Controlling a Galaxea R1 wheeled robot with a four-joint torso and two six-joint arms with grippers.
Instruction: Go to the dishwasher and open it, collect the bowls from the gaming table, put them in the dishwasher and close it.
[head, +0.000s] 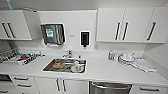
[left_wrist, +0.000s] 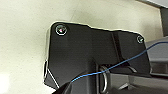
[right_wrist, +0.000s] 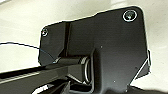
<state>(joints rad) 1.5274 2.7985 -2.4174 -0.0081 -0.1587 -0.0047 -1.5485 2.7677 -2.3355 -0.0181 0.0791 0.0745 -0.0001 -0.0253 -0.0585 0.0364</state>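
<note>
Dishwasher (head: 110, 88) shut, handle horiz.

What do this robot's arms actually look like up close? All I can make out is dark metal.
Mostly flat black: near each wrist sits a wide dark plate with rounded corners and round silvery fittings, joined to a jointed dark bar. A thin blue cable runs across the left wrist's plate, and a thin dark one loops by the right.

white wall cabs (head: 125, 23) | white counter (head: 105, 71) | steel sink (head: 65, 65)
</note>
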